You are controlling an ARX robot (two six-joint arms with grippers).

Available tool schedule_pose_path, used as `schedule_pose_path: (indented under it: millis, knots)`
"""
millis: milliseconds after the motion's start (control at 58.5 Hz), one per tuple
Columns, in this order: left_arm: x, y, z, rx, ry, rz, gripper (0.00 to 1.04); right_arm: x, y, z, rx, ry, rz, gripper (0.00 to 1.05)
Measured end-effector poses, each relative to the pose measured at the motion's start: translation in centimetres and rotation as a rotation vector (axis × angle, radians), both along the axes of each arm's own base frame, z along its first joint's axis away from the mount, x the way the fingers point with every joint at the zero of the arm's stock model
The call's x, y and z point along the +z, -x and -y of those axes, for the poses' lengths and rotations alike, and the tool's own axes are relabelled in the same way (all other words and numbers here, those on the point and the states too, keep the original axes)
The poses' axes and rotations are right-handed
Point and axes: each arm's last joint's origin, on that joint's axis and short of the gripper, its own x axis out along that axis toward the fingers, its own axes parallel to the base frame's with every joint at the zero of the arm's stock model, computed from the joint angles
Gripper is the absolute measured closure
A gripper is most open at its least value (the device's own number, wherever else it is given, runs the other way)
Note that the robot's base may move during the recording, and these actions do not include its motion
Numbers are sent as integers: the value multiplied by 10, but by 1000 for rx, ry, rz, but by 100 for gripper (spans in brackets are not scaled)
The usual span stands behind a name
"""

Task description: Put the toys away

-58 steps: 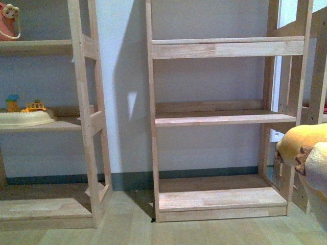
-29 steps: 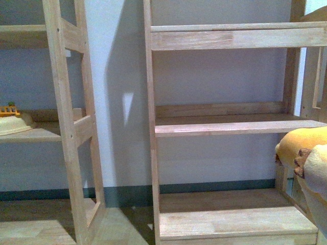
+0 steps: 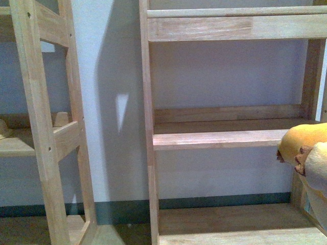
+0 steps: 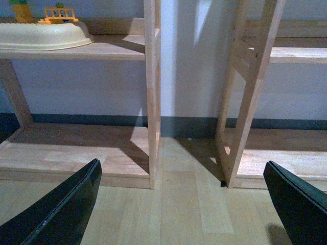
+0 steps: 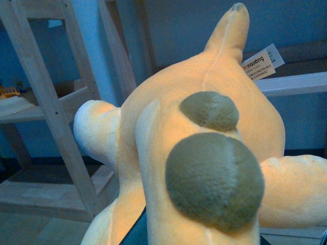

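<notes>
one plush toy (image 3: 305,144) looks clamped in the right claw (image 5: 134,233), left claw (image 4: 181,204) apart and empty, next needing a reach onto the shelf (image 3: 219,138).

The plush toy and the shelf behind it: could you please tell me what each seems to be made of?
The plush toy looks like soft orange-yellow fleece: fuzzy nap, stitched seams, a sewn-in label; probably stuffed. The shelf looks like pale, matte wood: visible grain and jointed strips.

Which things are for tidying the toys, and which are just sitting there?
For the job: orange plush animal; middle shelf, a likely spot for it.
Just sitting there: cream dish with little toys; open left pincer, holding nothing.
</notes>
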Motion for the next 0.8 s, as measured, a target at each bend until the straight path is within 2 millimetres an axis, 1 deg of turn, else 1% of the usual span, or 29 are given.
schedule_pose_path:
  millis: [735, 803]
  knots:
    - [0, 0, 0, 0, 0, 0, 6, 0, 0, 0, 0, 0, 0, 96]
    - [0, 0, 0, 0, 0, 0, 6, 0, 0, 0, -47, 25, -46, 96]
